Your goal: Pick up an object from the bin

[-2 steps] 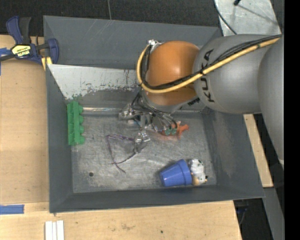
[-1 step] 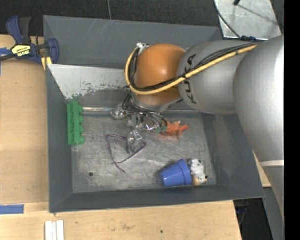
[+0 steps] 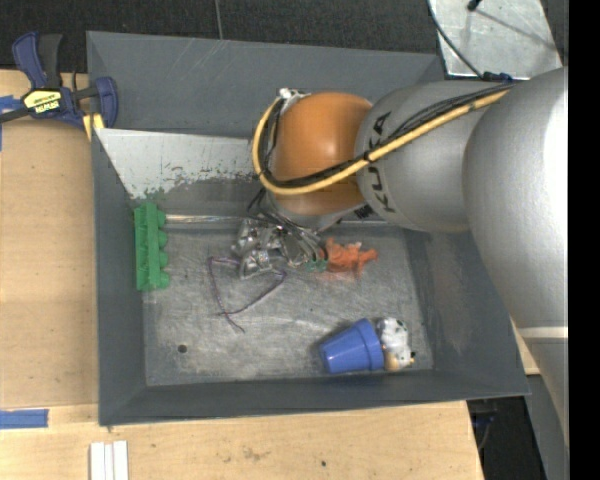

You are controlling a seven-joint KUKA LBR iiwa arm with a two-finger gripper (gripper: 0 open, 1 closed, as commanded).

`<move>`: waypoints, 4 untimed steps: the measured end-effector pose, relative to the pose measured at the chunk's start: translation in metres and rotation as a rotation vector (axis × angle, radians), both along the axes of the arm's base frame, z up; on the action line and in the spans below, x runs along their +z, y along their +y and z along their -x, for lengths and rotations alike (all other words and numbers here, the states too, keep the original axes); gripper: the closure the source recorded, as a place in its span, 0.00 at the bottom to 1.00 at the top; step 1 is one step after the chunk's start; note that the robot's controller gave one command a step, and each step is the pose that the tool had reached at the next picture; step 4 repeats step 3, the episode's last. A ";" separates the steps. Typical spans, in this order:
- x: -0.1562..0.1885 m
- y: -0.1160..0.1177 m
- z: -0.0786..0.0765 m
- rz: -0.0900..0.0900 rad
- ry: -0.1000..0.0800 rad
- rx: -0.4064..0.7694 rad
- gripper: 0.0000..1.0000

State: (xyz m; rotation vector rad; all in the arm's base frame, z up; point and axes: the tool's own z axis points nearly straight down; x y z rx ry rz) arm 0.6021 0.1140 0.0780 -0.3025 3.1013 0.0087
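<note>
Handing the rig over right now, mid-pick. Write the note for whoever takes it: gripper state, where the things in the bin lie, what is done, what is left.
Gripper: low in the middle of the bin, near the floor; open or shut cannot be told, and no held thing is visible.
Nearest things: small orange toy just to its right in the view, thin purple wire below and left of it.
Elsewhere: green ridged block by the left wall; blue cup on its side beside a white thing, front right.
Done: no pick confirmed.
Left: secure one thing, lift it out.
</note>
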 end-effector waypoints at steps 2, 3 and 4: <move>0.001 0.000 0.000 0.001 0.002 -0.001 1.00; 0.006 0.000 0.001 0.004 0.012 0.000 1.00; 0.006 0.000 0.001 0.004 0.012 0.000 1.00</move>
